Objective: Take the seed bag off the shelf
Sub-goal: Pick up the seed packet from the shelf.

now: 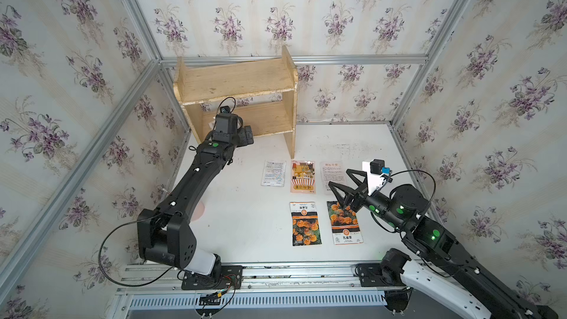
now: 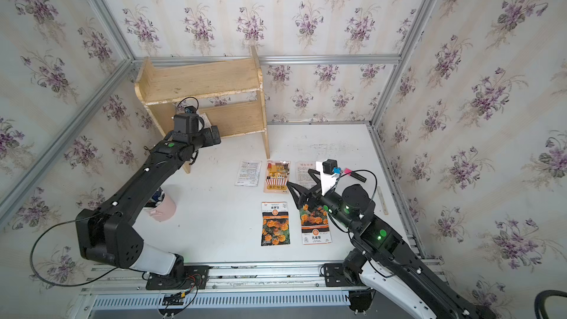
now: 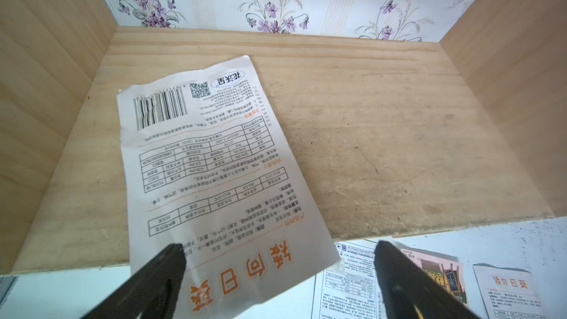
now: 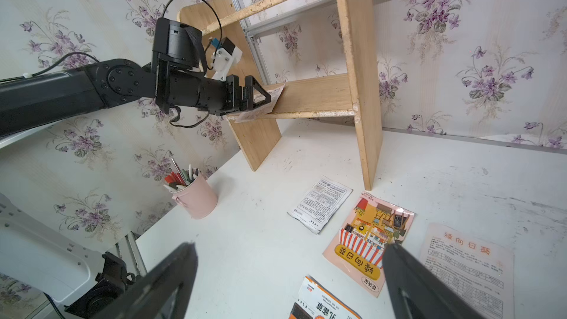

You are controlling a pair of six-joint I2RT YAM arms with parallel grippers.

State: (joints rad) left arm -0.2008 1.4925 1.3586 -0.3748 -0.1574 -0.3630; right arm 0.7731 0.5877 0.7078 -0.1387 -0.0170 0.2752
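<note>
Pale wood forms the shelf (image 1: 236,81), which stands at about 11 o'clock on the white table (image 1: 245,228) in both top views. The left arm (image 1: 190,185) reaches to the front of the lower board, and only a white corner of the seed bag (image 2: 205,119) shows past the wrist. Five other packets (image 1: 305,224) lie flat from the table centre toward 3 o'clock. The right gripper (image 1: 338,177) hovers over them at about 4 o'clock, jaws spread and empty; we judge it parked clear of the shelf front.

Left wrist view: the seed bag lies printed back up on the lower board, close to one side panel, with one end hanging past the front edge. The left gripper (image 3: 279,248) is spread wide, one finger on each side of that overhanging end. We judge the overhang to be the reason for this approach: it offers an edge that the flat board does not. Whether a finger touches the paper, we cannot tell.

Right wrist view: the left gripper is level with the lower board, at its front edge, nothing pinched. A pink cup (image 4: 196,199) of pens stands on the table beside the left arm.
</note>
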